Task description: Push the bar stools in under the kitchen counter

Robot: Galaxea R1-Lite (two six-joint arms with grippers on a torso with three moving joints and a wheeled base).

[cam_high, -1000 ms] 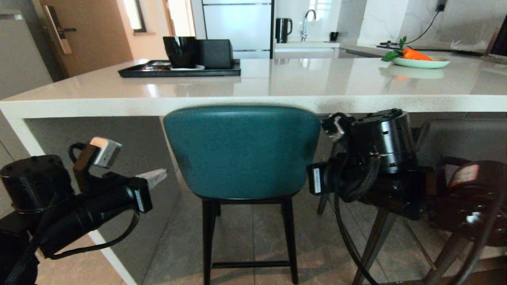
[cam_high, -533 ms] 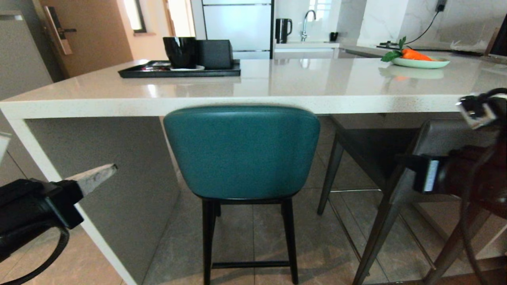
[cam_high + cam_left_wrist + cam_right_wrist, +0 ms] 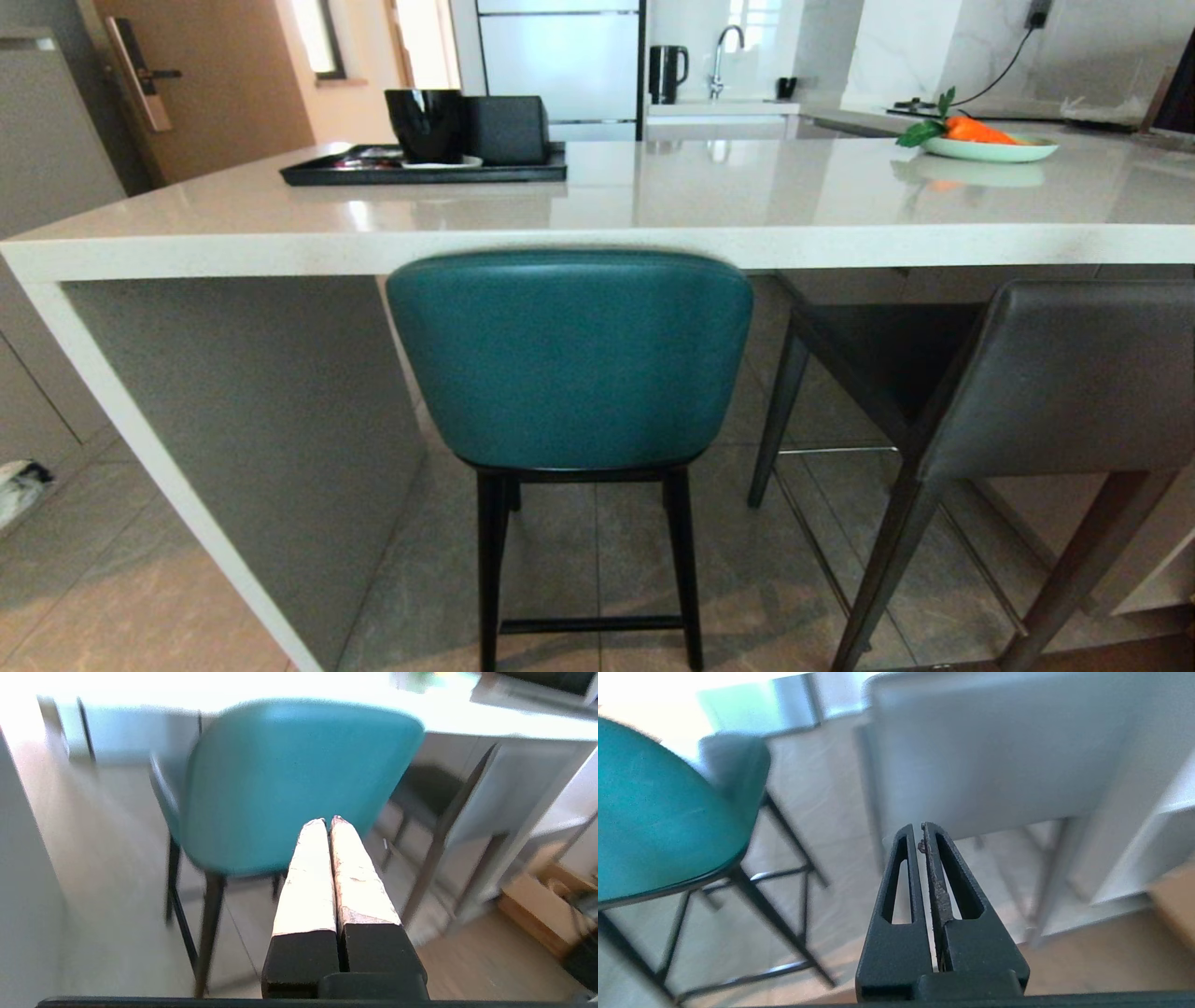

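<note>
Head view: teal stool [image 3: 569, 359] sits centre frame, back facing us, tall axis upright, top tucked at the surface [image 3: 653, 201] edge; grey stool [image 3: 1046, 383] at right sticks out, angled. Wrist views: left hand [image 3: 328, 821] and right hand [image 3: 920, 833] both pinched together, empty, so a narrow off-centre shove could twist or tip a stool.

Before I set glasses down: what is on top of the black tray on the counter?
On the black tray stand a glossy black cup and a dark box. They hide whatever lies on the tray behind them.
</note>
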